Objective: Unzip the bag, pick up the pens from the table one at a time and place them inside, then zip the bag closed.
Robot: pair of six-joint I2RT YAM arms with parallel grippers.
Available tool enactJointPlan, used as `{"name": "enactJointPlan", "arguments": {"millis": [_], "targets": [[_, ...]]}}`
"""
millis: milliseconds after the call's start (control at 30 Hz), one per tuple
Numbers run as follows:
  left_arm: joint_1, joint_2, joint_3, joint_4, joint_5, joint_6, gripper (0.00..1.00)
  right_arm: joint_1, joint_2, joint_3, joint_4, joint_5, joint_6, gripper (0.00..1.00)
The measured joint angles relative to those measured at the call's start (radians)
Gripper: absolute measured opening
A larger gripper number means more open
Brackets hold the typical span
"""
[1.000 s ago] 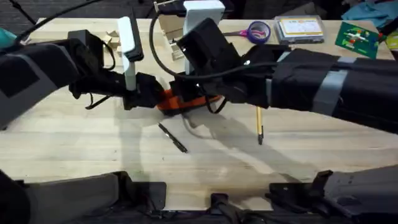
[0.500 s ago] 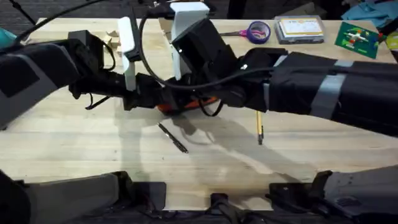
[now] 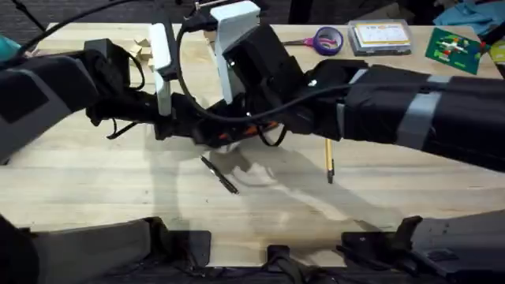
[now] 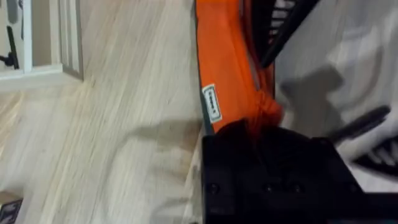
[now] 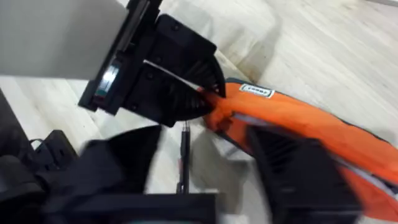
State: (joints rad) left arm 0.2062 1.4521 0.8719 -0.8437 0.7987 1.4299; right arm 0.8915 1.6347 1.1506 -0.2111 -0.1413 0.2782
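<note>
Left gripper [image 4: 264, 134] clamps the bag [image 4: 227, 68] end; right gripper's [image 5: 205, 165] grip unclear.

Light falls evenly and fairly brightly from above onto the table [image 3: 118, 189]. Soft-edged shadows spread across the table on the side of the bag [image 3: 256, 128] nearer the arm bases, reaching past the black pen [image 3: 219, 174]. There is no harsh glare; the pale wood merely looks washed where it is bare. Both arms above the bag show large, dark and smeared, close under the overhead camera. In the left wrist view the bag [image 4: 224, 68] is bright orange but soft, and the dark mass against its end is probably the left gripper [image 4: 273, 174], too blurred to read. In the right wrist view the bag [image 5: 292, 118] is sharper than the black foreground shapes.
</note>
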Motion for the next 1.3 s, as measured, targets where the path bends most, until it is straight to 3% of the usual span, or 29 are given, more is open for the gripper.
{"name": "enactJointPlan", "arguments": {"millis": [33,100,667,700,833,900,1300], "targets": [[-0.001,0.000,0.000,0.001,0.006,-0.004,0.043,0.003,-0.005,0.000,-0.007,-0.001,-0.009,0.946],[-0.004,0.000,0.000,0.000,0.010,-0.005,0.042,0.020,-0.021,0.000,-0.042,0.007,-0.028,0.993],[-0.005,0.000,0.000,0.002,0.013,-0.008,0.043,0.006,-0.242,0.000,-0.282,0.052,-0.118,0.998],[-0.005,0.000,0.000,0.003,0.013,-0.007,0.099,0.001,-0.249,0.000,-0.286,0.052,-0.119,0.998],[-0.008,0.000,0.000,0.002,0.027,-0.009,0.725,-0.019,-0.275,0.000,-0.302,0.051,-0.122,0.998],[-0.008,0.000,0.000,0.002,0.031,-0.014,0.960,-0.027,-0.285,0.000,-0.318,0.051,-0.123,0.998],[-0.008,0.000,0.000,0.002,0.040,-0.015,0.992,-0.089,-0.291,0.037,-0.420,-0.003,-0.213,0.995]]}}
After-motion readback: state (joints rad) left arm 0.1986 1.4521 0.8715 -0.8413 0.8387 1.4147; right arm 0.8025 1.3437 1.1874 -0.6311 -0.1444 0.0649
